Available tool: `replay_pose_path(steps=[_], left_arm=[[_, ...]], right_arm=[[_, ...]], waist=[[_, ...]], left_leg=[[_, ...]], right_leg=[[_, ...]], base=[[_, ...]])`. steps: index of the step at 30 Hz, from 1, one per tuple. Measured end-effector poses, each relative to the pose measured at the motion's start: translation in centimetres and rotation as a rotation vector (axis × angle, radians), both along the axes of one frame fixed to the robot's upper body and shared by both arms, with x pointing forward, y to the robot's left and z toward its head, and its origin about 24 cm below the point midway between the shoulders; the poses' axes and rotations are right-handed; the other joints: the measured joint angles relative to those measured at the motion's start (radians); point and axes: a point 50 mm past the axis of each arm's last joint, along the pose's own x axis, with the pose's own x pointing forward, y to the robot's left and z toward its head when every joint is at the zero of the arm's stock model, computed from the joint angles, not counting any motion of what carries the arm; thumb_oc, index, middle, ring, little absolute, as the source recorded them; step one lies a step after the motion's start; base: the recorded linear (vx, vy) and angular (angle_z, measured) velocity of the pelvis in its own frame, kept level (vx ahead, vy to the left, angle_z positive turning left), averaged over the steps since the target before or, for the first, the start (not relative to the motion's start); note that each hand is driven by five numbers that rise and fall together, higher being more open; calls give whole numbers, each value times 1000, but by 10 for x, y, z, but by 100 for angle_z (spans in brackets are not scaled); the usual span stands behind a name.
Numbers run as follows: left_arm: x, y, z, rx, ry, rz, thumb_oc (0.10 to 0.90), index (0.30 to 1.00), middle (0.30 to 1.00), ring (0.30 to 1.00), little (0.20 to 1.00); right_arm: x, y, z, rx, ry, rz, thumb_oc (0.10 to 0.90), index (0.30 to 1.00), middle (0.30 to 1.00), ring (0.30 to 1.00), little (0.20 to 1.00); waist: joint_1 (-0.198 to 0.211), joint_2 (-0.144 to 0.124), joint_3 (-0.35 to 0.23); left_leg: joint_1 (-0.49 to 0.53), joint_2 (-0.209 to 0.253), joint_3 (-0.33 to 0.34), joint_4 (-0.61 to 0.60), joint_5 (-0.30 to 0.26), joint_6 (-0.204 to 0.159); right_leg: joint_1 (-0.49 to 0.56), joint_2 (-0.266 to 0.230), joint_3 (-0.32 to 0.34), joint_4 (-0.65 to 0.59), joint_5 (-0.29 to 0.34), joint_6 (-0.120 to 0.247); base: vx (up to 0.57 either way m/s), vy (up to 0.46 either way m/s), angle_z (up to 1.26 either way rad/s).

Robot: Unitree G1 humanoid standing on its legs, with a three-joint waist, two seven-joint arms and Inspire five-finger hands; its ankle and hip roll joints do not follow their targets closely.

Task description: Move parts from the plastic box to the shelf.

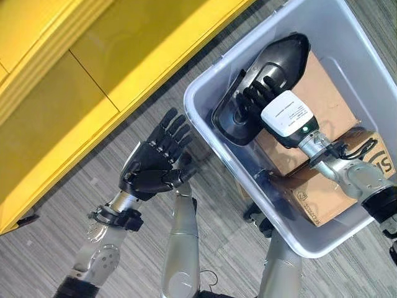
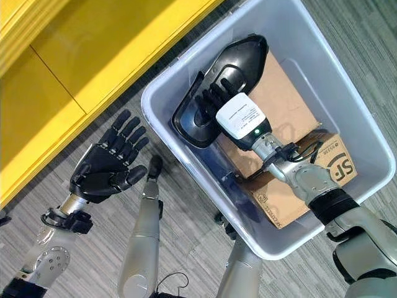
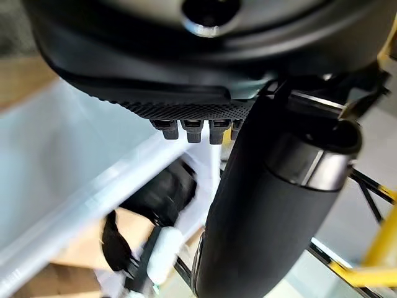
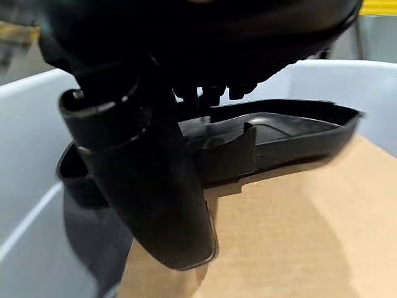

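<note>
A black moulded plastic part (image 1: 282, 53) lies tilted by the shelf-side wall inside the translucent grey plastic box (image 1: 193, 108), partly on cardboard (image 1: 329, 81). My right hand (image 2: 214, 102) reaches into the box, its fingers laid fairly straight in the part's hollow. In the right wrist view the thumb (image 4: 149, 186) stands out in front of the part's rim (image 4: 291, 130), not closed on it. My left hand (image 1: 152, 164) hovers over the floor just outside the box, palm toward the box, fingers spread and holding nothing. The yellow shelf (image 1: 93, 56) runs along the upper left.
A second cardboard box (image 1: 329, 186) lies in the box's near right corner. Grey striped floor (image 1: 56, 205) stretches between the shelf and the box. The box wall (image 3: 62, 161) stands close beside my left hand.
</note>
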Motion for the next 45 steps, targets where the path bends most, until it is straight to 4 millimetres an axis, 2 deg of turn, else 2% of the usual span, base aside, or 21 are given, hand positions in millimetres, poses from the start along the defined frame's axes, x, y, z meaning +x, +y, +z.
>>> replay_pose_path(steps=[1,4,7,12,13,17,19,23,26,31,34,36,37,40,43,45], left_arm=[[1,-1,2,-1,-8,-2,900,1000,1000,1000,1000],[9,-9,11,-4,-49,-33,900,1000,1000,1000,1000],[11,-4,20,-30,-95,12,900,1000,1000,1000,1000],[13,0,28,-42,-132,47,900,1000,1000,1000,1000],[13,1,30,-45,-143,51,900,1000,1000,1000,1000],[16,2,36,-54,-159,67,900,1000,1000,1000,1000],[16,0,35,-53,-152,59,900,1000,1000,1000,1000],[16,0,35,-54,-157,58,900,1000,1000,1000,1000],[17,-4,29,-40,-109,27,900,1000,1000,1000,1000],[14,-5,23,-36,-79,19,900,1000,1000,1000,1000],[14,-6,22,-30,-79,-7,900,1000,1000,1000,1000],[14,-7,22,-29,-80,-16,900,1000,1000,1000,1000],[14,-7,22,-27,-80,-17,900,1000,1000,1000,1000],[13,-7,21,-23,-84,-30,900,1000,1000,1000,1000],[11,-8,19,-21,-77,-47,900,1000,1000,1000,1000],[11,-8,19,-41,-82,-73,900,1000,1000,1000,1000]], right_arm=[[0,0,6,46,-29,4,900,1000,1000,1000,1000],[0,3,9,47,-45,20,900,1000,1000,1000,1000],[3,-3,10,44,-55,-4,900,1000,1000,1000,1000],[-2,-4,28,32,-111,22,900,1000,1000,1000,1000],[-4,1,38,29,-142,50,900,1000,1000,1000,1000],[-4,5,46,-13,-169,50,900,1000,1000,1000,1000],[-2,10,58,-36,-182,46,900,1000,1000,1000,1000],[0,18,67,-86,-219,54,900,1000,1000,1000,1000],[3,24,80,-131,-266,41,900,1000,1000,1000,1000],[11,36,95,-215,-302,-6,900,1000,1000,1000,1000],[19,43,100,-278,-279,-72,900,1000,1000,1000,1000],[24,43,105,-299,-261,-120,718,745,745,745,745],[26,42,107,-309,-259,-141,400,300,300,300,300],[32,45,110,-323,-258,-173,400,300,300,300,300],[33,55,114,-247,-269,-145,400,300,300,300,300],[35,54,118,-196,-294,-139,400,300,300,300,300]], waist=[[-9,0,0],[-38,-3,-1],[-57,-3,-1],[-61,-1,-1],[-61,-1,-1],[-63,0,-2],[-58,1,-2],[-56,5,-4],[-46,6,-5],[2,6,-5],[28,11,-5],[44,11,-5],[50,11,-5],[54,12,-6],[56,13,-6],[58,13,-6]], left_leg=[[-26,-1,-3,18,-8,11],[-100,-1,-3,31,-10,3],[-145,-3,-4,39,-12,0],[-204,-11,-4,79,-19,-6],[-235,-13,-5,125,-35,-6],[-275,-25,-6,186,-62,-25],[-281,-26,-17,183,-62,-25],[-316,-27,-22,231,-75,-17],[-321,-31,-22,231,-81,-26],[-307,-31,-24,217,-72,-13],[-287,-43,-49,220,-67,-21],[-282,-48,-54,220,-68,-22],[-280,-48,-55,221,-69,-22],[-276,-48,-80,216,-69,-21],[-275,-48,-83,205,-70,-22],[-276,-48,-83,187,-67,-19]], right_leg=[[-26,-1,3,14,-4,-4],[-118,0,23,38,-6,-15],[-167,-1,27,38,4,-18],[-225,-1,51,52,4,-17],[-246,-8,55,65,4,-17],[-276,-14,77,98,3,-14],[-280,-14,74,97,3,-14],[-297,-18,75,114,3,-14],[-298,-20,73,115,2,-13],[-283,-28,62,116,-1,-20],[-233,-41,24,121,-13,-12],[-221,-45,19,127,-23,-10],[-220,-46,19,129,-26,-13],[-203,-47,-4,134,-37,-21],[-202,-47,-9,139,-44,-16],[-202,-48,-15,135,-43,-17]], base=[[-33,19,-2],[-67,31,-9],[-31,41,-10],[-6,31,-7],[6,57,-10],[3,27,-4],[8,41,1],[17,24,-1],[30,15,5],[33,11,8],[43,-32,23],[34,-50,16],[18,-32,4],[12,-22,8],[-9,-35,6],[-18,-21,11]])
